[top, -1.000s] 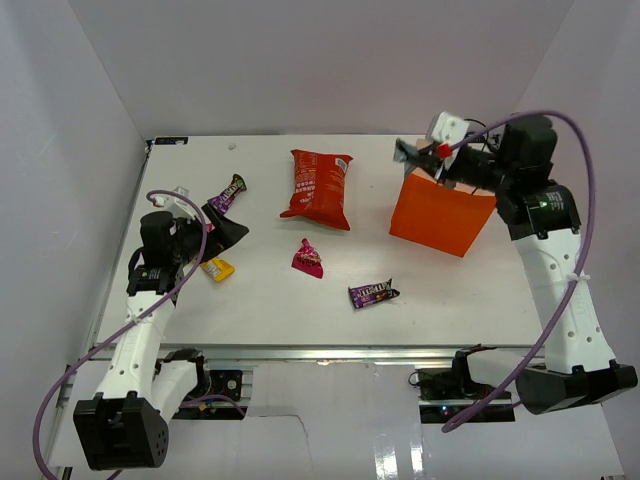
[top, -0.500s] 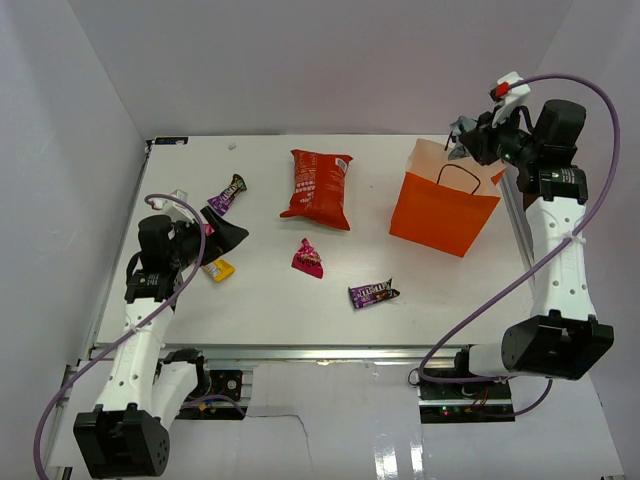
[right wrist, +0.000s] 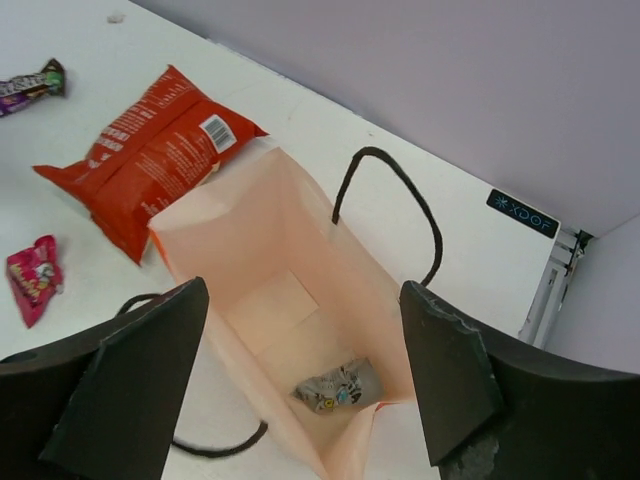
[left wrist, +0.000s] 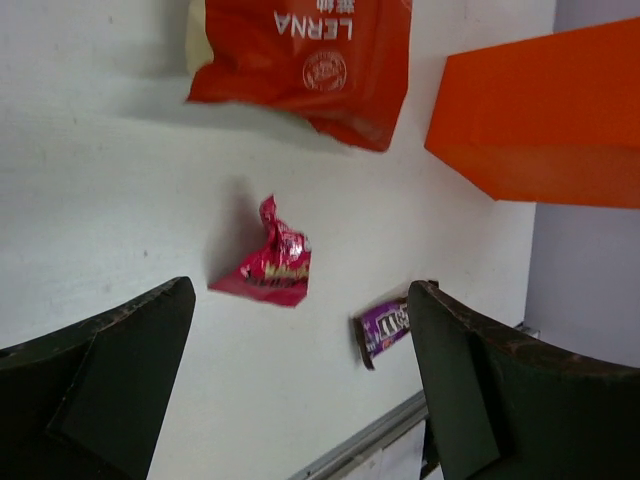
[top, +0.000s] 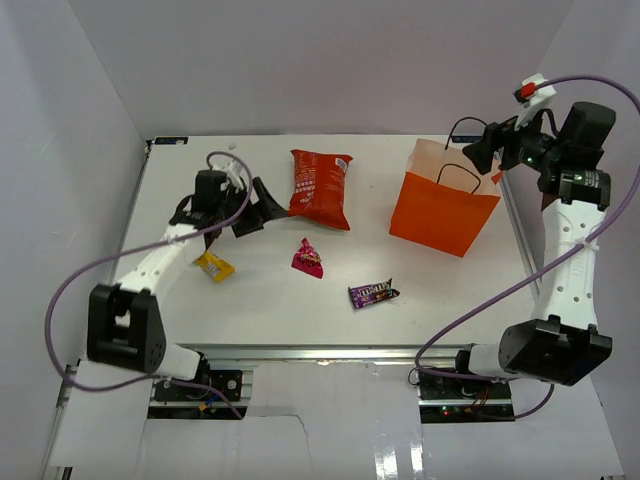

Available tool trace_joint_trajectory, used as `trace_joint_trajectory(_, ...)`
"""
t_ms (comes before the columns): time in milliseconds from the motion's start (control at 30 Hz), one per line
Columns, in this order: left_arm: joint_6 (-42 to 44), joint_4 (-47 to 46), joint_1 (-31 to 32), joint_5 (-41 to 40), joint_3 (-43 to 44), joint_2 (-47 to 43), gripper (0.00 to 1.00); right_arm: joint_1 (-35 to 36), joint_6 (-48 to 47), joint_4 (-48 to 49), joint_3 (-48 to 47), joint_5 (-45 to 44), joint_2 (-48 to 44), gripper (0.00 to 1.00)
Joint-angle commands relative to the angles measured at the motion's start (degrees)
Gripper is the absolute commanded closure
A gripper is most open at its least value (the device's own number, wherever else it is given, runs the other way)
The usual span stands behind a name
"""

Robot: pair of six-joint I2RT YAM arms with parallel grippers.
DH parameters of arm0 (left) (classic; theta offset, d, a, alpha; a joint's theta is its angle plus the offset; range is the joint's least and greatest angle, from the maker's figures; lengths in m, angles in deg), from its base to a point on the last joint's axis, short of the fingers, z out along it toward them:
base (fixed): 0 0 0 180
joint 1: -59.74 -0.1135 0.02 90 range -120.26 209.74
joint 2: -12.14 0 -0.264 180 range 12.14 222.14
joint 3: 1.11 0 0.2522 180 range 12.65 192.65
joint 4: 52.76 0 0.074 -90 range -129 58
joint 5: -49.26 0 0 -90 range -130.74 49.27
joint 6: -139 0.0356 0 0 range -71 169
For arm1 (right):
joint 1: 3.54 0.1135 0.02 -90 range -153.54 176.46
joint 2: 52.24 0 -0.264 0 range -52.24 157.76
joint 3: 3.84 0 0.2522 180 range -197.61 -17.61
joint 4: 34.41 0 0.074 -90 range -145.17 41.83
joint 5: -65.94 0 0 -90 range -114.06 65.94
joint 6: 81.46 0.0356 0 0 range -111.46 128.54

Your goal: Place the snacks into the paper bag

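Left end effector (top: 258,208) sits in the upper left of the overhead frame, jaws spread wide and nothing between them. It is just left of the lower-left corner of the red-orange chip bag (top: 318,188), which lies flat at upper centre on the white tabletop (top: 260,305).

Over to the left wrist camera: its two dark fingers (left wrist: 110,385) stand at the bottom corners of the frame. The magenta-pink packet (left wrist: 270,265) lies on the tabletop mid-frame between them, not touched by either. A purple candy bar (left wrist: 385,330) lies to its lower right. In the overhead view that bar lies at lower centre, down and left of the paper bag. The yellow packet (top: 214,266) lies at the left, just below the left arm.

Right end effector (top: 480,152) is up in the upper right of the overhead frame, over the upper-right rim of the orange paper bag (top: 440,220). It too is wide open and carries nothing. The bag stands upright on the right side of the tabletop, mouth open.

The right wrist camera looks straight down into that mouth. A silvery-blue packet (right wrist: 335,388) lies on the bag's pale floor, low in the frame. One black loop handle (right wrist: 395,195) arches above the rim at the upper right. A second purple candy bar (right wrist: 30,85) shows in the upper left corner, left of the chip bag.
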Motion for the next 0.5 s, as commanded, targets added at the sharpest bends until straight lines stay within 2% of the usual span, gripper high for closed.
trace_joint_trajectory(0,3.8,-1.64,1.41,-4.54,14.33,10.29,0.02,-2.97,-0.21,-7.99,-7.97,14.29,0.17,0.16)
trace_joint_trajectory(33,4.95,-1.12,1.93,-5.5,17.62,16.77,0.02,-3.15,-2.04,-10.2,-8.59,15.99,0.44,0.11)
trace_joint_trajectory(133,8.91,-0.85,2.47,-6.48,30.46,25.85,0.02,-3.15,-5.92,-15.93,-6.76,20.05,-0.26,0.05)
trace_joint_trajectory(200,10.23,-0.93,2.55,-6.74,39.48,34.03,0.02,-3.24,-7.24,-16.11,-1.6,20.92,-2.98,0.05)
trace_joint_trajectory(300,11.29,-1.9,2.55,-6.74,46.81,42.98,0.02,-3.24,-9.88,-16.46,3.34,21.28,-6.32,0.04)
trace_joint_trajectory(400,9.46,-6.45,2.55,-5.16,56.55,50.11,0.02,-3.24,-11.29,-17.17,6.77,22.16,-8.43,0.04)
trace_joint_trajectory(467,7.7,-9.09,2.55,-3.76,59.47,53.03,0.02,-3.24,-11.73,-17.26,8.19,22.95,-9.49,0.04)
